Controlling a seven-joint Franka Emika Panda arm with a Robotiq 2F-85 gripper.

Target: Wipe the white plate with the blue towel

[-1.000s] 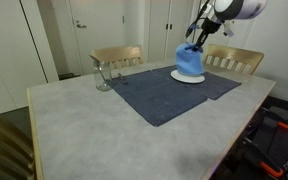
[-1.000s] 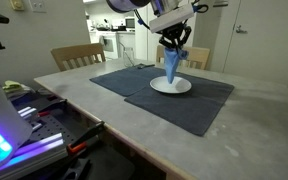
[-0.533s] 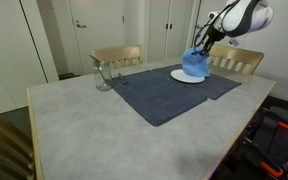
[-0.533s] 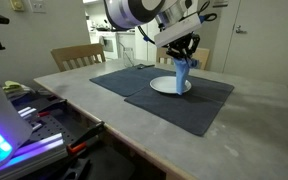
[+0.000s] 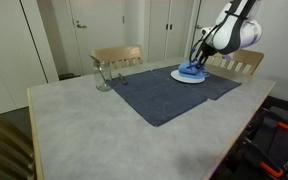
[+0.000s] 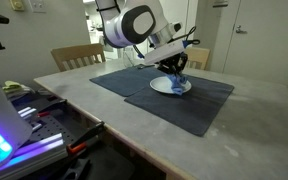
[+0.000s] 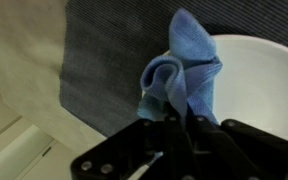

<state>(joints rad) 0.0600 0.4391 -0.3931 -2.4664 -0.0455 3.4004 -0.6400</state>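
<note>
Blue towel (image 7: 184, 72) in hand (image 7: 179, 122), on plate (image 7: 269, 95)

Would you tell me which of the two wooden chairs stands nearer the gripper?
The chair behind the white plate; the other stands by the glass.

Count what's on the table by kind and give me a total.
Plate: 1
Towel: 1
Glass: 1
Mats: 2, overlapping
Utensils: 2
Total: 7
</note>
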